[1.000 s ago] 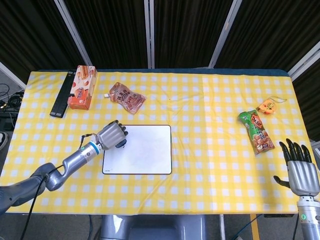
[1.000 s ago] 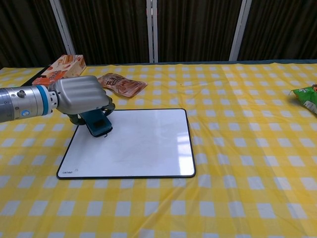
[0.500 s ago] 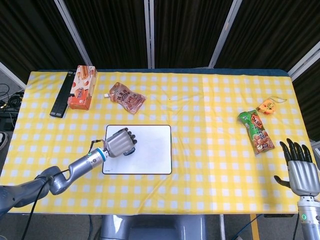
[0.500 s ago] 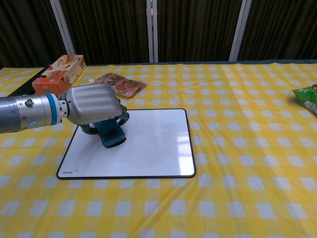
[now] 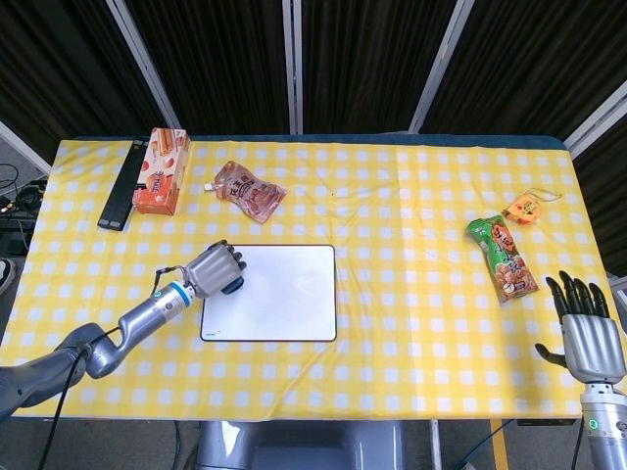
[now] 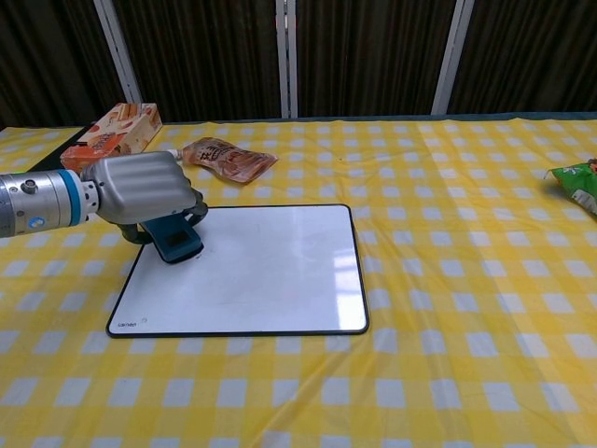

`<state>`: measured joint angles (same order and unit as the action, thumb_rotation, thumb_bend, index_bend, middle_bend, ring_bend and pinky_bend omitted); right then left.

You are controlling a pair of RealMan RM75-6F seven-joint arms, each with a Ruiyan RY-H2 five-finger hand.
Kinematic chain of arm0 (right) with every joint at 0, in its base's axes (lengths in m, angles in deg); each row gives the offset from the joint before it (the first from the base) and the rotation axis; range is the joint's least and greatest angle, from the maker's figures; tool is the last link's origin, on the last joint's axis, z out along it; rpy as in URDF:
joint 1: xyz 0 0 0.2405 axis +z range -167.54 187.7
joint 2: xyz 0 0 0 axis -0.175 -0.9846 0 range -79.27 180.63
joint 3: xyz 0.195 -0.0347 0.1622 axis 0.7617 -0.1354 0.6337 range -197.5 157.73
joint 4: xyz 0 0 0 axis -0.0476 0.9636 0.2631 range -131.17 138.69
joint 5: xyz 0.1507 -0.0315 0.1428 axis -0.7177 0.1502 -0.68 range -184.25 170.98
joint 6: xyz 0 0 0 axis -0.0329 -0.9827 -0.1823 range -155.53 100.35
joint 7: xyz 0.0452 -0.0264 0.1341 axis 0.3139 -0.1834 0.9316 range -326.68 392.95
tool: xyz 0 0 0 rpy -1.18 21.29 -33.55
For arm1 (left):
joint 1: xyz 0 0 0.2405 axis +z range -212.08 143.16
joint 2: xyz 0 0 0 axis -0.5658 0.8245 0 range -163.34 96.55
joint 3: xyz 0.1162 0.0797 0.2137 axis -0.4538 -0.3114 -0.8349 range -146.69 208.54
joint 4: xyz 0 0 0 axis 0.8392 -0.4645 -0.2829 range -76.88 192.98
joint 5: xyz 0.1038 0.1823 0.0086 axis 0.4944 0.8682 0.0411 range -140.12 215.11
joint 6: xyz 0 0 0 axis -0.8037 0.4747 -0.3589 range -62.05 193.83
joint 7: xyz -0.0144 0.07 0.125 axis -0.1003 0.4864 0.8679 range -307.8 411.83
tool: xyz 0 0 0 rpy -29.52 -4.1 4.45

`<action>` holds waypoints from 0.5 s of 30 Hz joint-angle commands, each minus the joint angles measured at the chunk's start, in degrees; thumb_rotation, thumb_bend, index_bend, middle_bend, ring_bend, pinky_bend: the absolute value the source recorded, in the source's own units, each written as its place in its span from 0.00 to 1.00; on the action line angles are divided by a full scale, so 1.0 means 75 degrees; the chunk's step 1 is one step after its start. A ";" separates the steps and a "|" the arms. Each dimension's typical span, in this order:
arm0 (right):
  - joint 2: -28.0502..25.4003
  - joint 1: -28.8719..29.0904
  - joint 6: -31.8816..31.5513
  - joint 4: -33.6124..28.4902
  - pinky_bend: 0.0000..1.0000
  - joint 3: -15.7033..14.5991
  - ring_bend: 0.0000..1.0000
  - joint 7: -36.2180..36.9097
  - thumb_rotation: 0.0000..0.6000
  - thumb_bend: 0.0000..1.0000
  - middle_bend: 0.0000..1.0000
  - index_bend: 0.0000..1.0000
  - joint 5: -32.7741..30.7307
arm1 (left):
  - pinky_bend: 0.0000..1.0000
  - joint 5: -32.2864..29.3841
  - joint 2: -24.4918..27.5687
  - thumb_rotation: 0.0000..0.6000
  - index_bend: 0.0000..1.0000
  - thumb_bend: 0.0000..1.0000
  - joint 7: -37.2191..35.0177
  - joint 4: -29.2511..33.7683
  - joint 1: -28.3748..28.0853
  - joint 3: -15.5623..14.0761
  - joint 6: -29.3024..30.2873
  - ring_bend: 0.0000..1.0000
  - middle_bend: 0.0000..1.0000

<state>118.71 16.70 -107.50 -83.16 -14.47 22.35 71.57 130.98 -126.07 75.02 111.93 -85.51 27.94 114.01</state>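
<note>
Now left robot hand [image 6: 140, 191] gripping blue eraser [image 6: 175, 243], pressed on whiteboard [image 6: 270, 271]

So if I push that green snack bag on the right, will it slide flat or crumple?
The green snack bag looks like a soft, puffy film pouch, so it would probably crumple and feel light. Lying flat on the checked tablecloth, it likely slides, perhaps dragging cloth.

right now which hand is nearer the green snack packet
Right. The right hand hangs open off the table's near right corner, just below the green snack packet. The left hand is far across the table, holding a blue eraser on the whiteboard.
</note>
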 commanded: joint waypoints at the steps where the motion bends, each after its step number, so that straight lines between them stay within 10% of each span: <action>1: 0.0001 0.0000 -0.0010 -0.0011 0.00 0.0002 0.00 -0.0014 1.00 0.00 0.00 0.00 0.0003 | 0.49 -0.0070 0.0024 1.00 0.58 0.45 -0.0132 -0.0207 0.0056 -0.0003 -0.0008 0.45 0.39; 15: -0.0036 -0.0031 -0.0055 -0.0016 0.00 0.0010 0.00 0.0047 1.00 0.00 0.00 0.00 -0.0005 | 0.49 0.0178 -0.0367 1.00 0.58 0.45 -0.0417 0.0183 -0.0086 -0.0072 0.0138 0.45 0.40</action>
<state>118.44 16.46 -107.91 -83.27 -14.39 22.70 71.52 132.16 -128.54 72.13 112.69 -85.94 27.39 115.00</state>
